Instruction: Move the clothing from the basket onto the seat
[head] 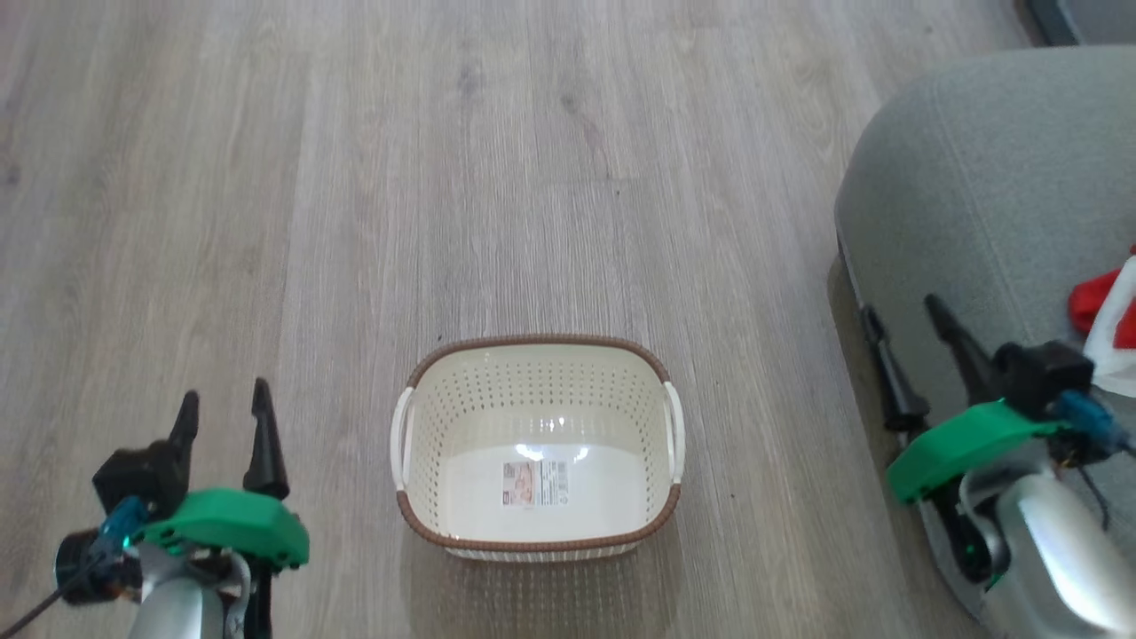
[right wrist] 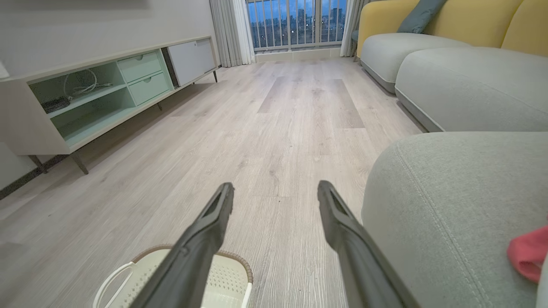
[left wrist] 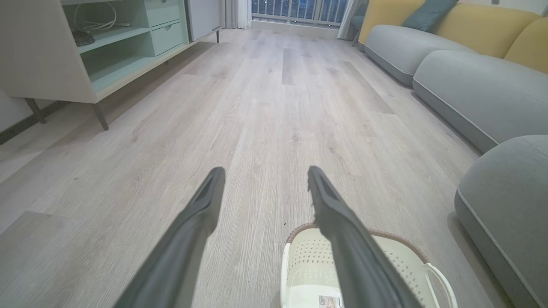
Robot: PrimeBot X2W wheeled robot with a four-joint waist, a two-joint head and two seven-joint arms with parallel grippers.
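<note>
Nearest the robot, the left gripper (head: 224,398) hangs low over the floor (head: 355,177) to the basket's left, jaws spread and holding nothing. The right gripper (head: 901,312) hangs over the near edge of the seat (head: 976,177), jaws likewise spread and empty. Between them the basket (head: 541,390) stands upright on the floor, its long axis running left to right across the robot. All I can see inside it is the label sticker (head: 535,484) on its bottom, so I judge there's nothing left to lift out. The clothing (head: 1093,302) lies on the seat, just right of the right gripper's wrist, a red piece with a white one against it, and the right arm is by far the nearer. The heap is cut off at the head view's edge, so I cannot tell how many garments it holds or which way they lie. Farther off stand a low cabinet (left wrist: 43,64) and a yellow-backed sofa (right wrist: 471,77).
</note>
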